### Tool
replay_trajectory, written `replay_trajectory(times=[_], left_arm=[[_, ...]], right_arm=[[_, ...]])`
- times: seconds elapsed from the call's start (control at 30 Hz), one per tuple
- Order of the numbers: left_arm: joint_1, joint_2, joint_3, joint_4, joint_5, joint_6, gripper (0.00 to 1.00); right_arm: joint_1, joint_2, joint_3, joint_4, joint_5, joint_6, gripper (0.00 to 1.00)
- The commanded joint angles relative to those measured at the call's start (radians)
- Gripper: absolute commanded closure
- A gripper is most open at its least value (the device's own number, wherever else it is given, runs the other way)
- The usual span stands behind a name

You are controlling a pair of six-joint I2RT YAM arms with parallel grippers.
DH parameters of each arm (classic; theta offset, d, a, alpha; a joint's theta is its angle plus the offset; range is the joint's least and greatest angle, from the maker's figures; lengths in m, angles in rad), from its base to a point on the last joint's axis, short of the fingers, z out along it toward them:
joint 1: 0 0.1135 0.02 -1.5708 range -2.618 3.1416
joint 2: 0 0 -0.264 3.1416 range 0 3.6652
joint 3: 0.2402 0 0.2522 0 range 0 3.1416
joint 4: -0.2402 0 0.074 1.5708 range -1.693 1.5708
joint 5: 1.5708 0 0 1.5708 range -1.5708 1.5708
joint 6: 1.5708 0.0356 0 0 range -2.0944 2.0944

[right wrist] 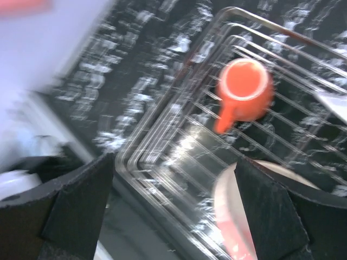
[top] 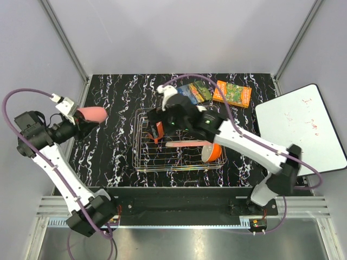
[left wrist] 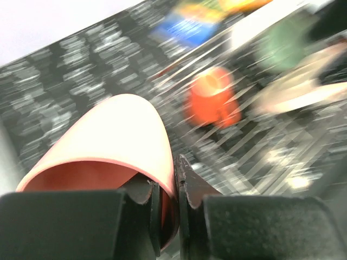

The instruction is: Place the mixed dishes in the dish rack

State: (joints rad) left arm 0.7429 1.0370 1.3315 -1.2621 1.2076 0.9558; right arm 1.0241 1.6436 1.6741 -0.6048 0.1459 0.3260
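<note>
My left gripper [top: 82, 122] is shut on the rim of the small pink cup [top: 92, 114], held above the table left of the dish rack [top: 142, 162]. In the left wrist view the fingers pinch the cup wall [left wrist: 116, 135]. My right gripper [top: 153, 123] is open and empty over the rack's left part, its jaws wide apart above the wires [right wrist: 162, 157]. An orange mug [right wrist: 244, 89] lies in the rack. The pink-and-cream plate [top: 187, 143] stands on edge and the orange-outside bowl [top: 212, 153] leans at the rack's right. The green bowl [left wrist: 282, 46] shows blurred.
A blue packet [top: 195, 92] and an orange packet [top: 232, 93] lie behind the rack. A white board with red writing [top: 301, 127] sits at the right. The black marbled tabletop [top: 114, 157] lies between the left arm and the rack. Both wrist views are motion-blurred.
</note>
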Motion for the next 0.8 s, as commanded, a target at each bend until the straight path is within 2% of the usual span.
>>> replay_trajectory(times=[0.0, 0.03, 0.07, 0.13, 0.23, 0.43, 0.77], left_arm=[[-0.118, 0.061, -0.022, -0.137, 0.478, -0.133, 1.00], [-0.216, 0.076, -0.022, -0.134, 0.477, -0.147, 1.00], [-0.258, 0.101, -0.038, -0.137, 0.477, -0.161, 1.00], [-0.366, 0.123, -0.052, -0.141, 0.478, -0.172, 1.00], [-0.476, 0.169, -0.052, -0.146, 0.477, -0.164, 1.00], [-0.553, 0.251, 0.038, -0.273, 0.477, -0.031, 1.00], [-0.588, 0.282, 0.127, -0.275, 0.480, -0.019, 1.00]], right_arm=[[-0.091, -0.180, -0.196, 0.412, -0.381, 0.249, 0.00], [-0.122, -0.220, -0.280, 0.544, -0.422, 0.293, 0.00], [-0.131, -0.234, -0.316, 0.597, -0.475, 0.377, 0.00], [-0.142, -0.251, -0.387, 0.750, -0.505, 0.438, 0.00], [-0.145, -0.245, -0.433, 0.838, -0.499, 0.507, 0.00], [-0.147, -0.171, -0.441, 0.901, -0.514, 0.584, 0.00], [-0.156, -0.130, -0.459, 0.927, -0.519, 0.608, 0.00]])
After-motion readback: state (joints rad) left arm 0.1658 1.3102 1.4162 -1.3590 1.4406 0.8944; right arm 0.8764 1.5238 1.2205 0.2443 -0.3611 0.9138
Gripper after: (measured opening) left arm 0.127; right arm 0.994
